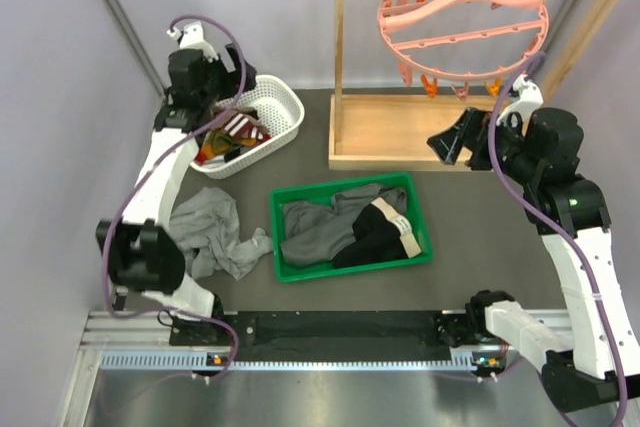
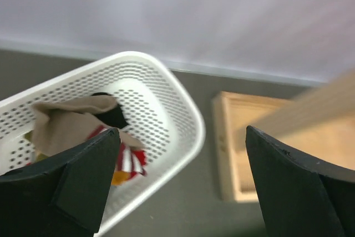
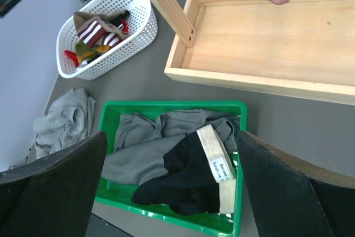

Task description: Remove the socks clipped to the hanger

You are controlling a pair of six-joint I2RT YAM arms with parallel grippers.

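The pink round hanger [image 1: 463, 32] hangs from the wooden rack at the back right, and I see no fabric on its clips [image 1: 430, 85]. The socks [image 1: 232, 137] lie piled in the white basket [image 1: 285, 107] at the back left. In the left wrist view a tan sock [image 2: 66, 123] lies over a red-and-white striped one [image 2: 130, 162]. My left gripper [image 1: 218, 112] hovers open over the basket's right end [image 2: 183, 109] with nothing between its fingers. My right gripper [image 1: 455, 142] stands open and empty under the hanger, by the rack's base.
A green tray [image 1: 420, 212] in the middle holds grey and black garments with a cream band [image 3: 213, 154]. A crumpled grey cloth [image 1: 210, 232] lies left of it. The wooden rack's post [image 1: 340, 47] and base tray [image 3: 266, 37] stand behind.
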